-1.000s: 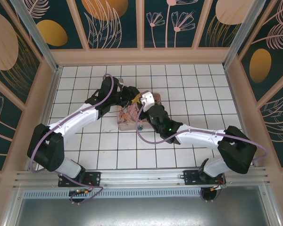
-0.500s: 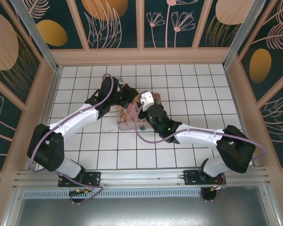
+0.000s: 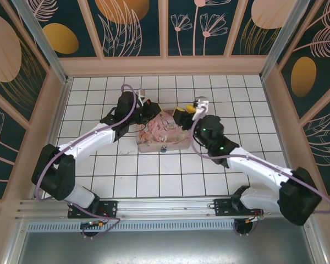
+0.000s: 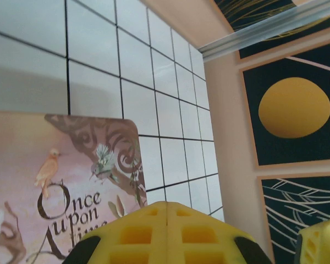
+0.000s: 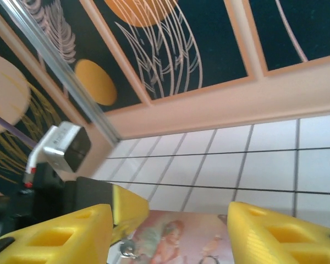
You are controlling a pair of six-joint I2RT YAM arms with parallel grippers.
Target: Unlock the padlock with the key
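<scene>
Hanging at the near side of the pink tin box (image 3: pixel 164 132), the tiny padlock (image 3: pixel 163 148) sits low by the tiled worktop (image 3: pixel 126 176). The left claw (image 4: pixel 166 223) is squeezed shut over the lid; it may pinch the key, but I cannot tell. The right claw (image 5: pixel 165 236) gapes wide above the box.
</scene>
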